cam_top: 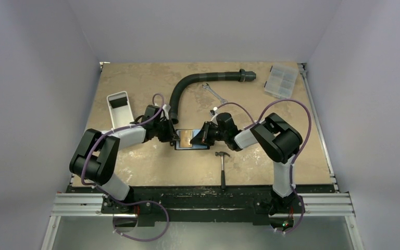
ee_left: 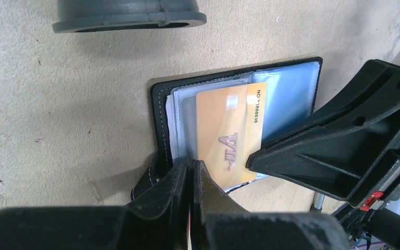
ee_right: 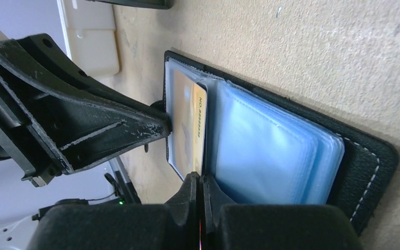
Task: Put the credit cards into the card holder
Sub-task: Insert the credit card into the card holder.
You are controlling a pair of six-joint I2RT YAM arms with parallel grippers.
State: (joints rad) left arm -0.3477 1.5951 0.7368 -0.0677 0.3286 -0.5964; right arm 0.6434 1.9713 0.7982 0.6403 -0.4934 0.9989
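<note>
The right gripper (ee_right: 200, 183) is clamped on the end of the gold plastic credit card (ee_left: 224, 135), which lies on the clear sleeves of the open black folding card holder (cam_top: 191, 139) at table centre. The left gripper (ee_left: 191, 174), fingers together, meets the holder's 9 o'clock edge; whether it pinches a sleeve I cannot tell. A skewed push could buckle the card or slide the holder. The small dark-handled hammer (cam_top: 222, 154) crowds 4 to 5 o'clock and the curved grey hose (cam_top: 187, 86) 12. Bare table lies toward 6 and 7.

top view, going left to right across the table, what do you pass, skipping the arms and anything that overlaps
white tray → card holder → hammer → clear box
</note>
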